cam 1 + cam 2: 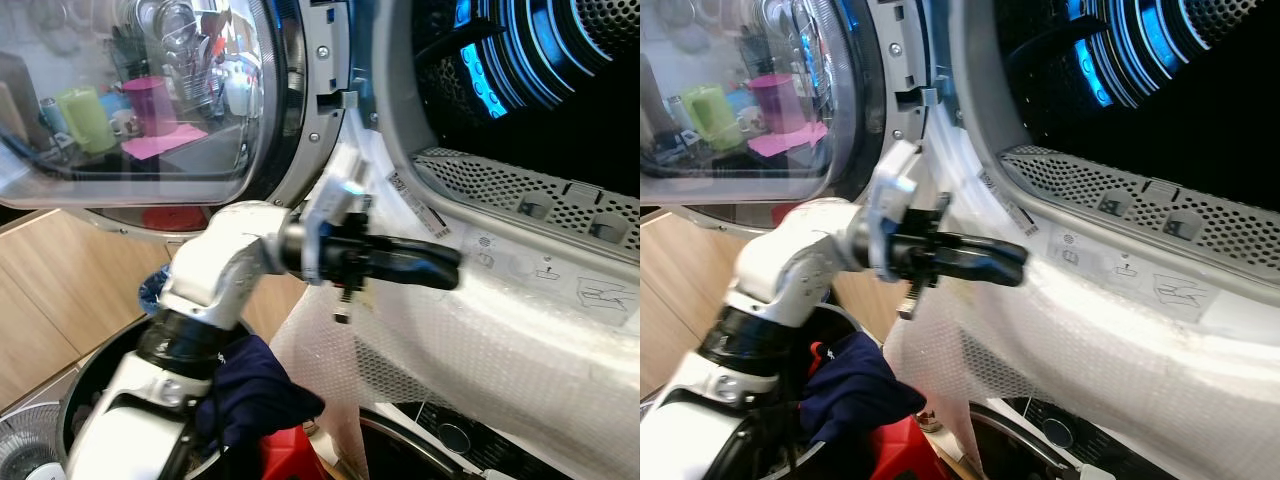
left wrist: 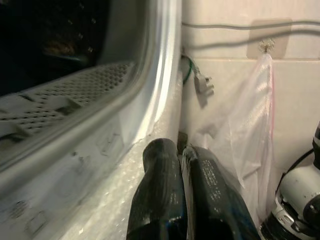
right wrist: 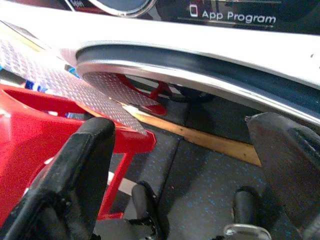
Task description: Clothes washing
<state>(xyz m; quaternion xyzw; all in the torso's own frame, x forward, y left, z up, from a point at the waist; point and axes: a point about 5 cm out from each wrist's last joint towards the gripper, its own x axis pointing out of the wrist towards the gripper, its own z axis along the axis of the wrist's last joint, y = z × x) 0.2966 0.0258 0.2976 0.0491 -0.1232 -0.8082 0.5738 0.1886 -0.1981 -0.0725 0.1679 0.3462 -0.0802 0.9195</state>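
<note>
Counted items: 1 open drum (image 1: 560, 60) at upper right, 1 round glass door (image 1: 140, 100) at upper left, 1 dark blue garment (image 1: 255, 395) at lower centre, 1 red stool (image 3: 35, 130), 2 grippers, left (image 1: 452, 268) and right (image 3: 190, 165).

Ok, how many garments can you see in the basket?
1 clearly: a navy garment in the dark basket, below the left arm. A blue patch behind it may be another; more may be hidden.
</note>
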